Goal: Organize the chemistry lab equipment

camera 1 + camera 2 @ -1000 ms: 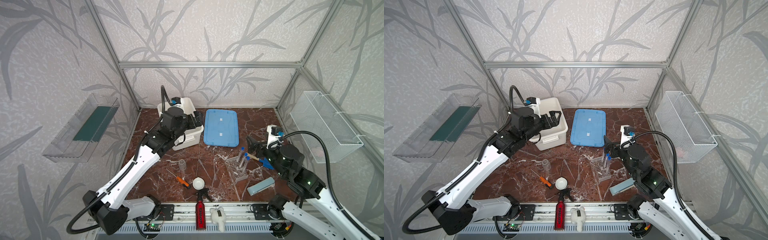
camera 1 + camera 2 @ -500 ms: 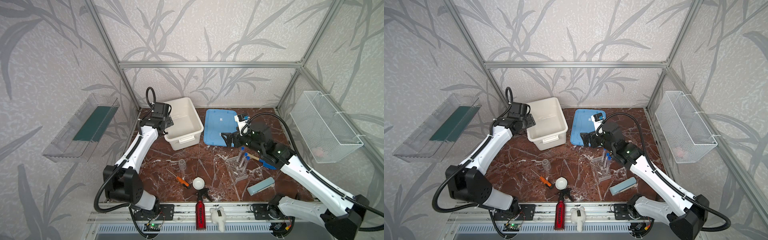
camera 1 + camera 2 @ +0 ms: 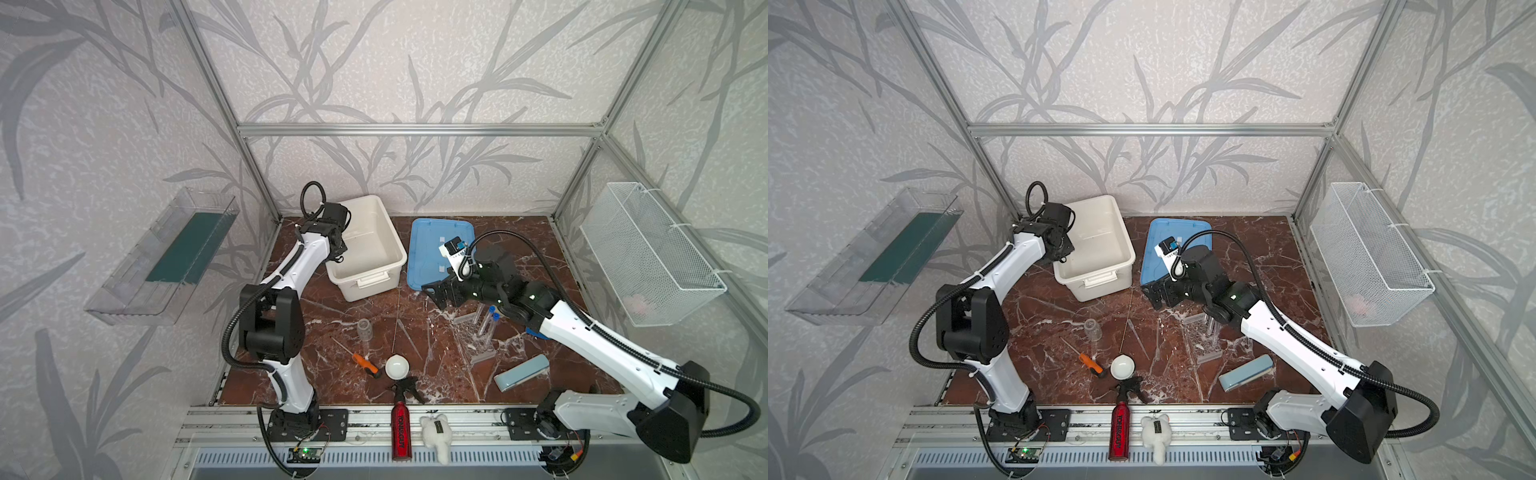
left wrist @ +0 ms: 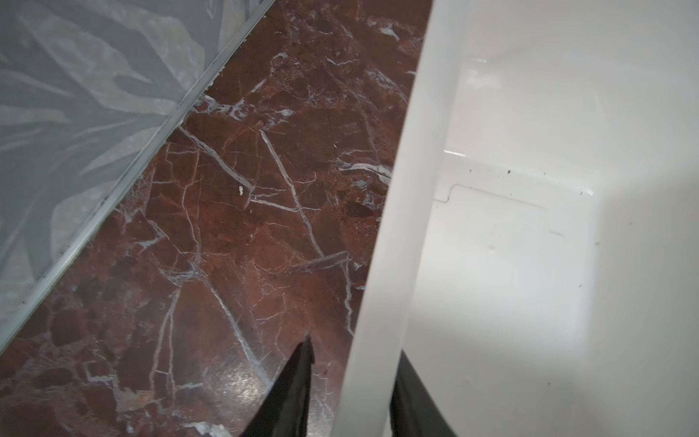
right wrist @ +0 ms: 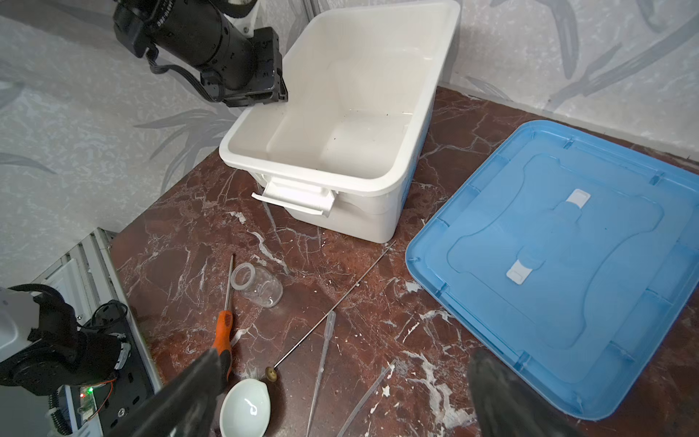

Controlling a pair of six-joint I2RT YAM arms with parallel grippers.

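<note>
My left gripper (image 4: 353, 393) straddles the left wall of the white bin (image 4: 401, 227), one finger inside and one outside. A sliver of floor shows between the outer finger and the rim. My right gripper (image 5: 346, 393) hangs open over the middle of the table, above two clear droppers (image 5: 321, 363) and a thin rod (image 5: 333, 310). The white dish (image 5: 246, 410) and the ribbed cup (image 5: 259, 289) lie nearby. In a top view the clear tube rack (image 3: 478, 336) holds blue-capped tubes (image 3: 490, 320) just under the right arm.
A blue lid (image 3: 436, 249) lies flat beside the bin (image 3: 365, 286). An orange screwdriver (image 3: 365, 363), a red spray bottle (image 3: 401, 424), a pale blue block (image 3: 521, 372) and a white plush (image 3: 434, 432) sit near the front. A wire basket (image 3: 648, 253) hangs on the right wall.
The left arm swung from above the bin to its left rim, and its jaws have narrowed around the wall. The right arm reached from the right side to the table's middle, staying open.
</note>
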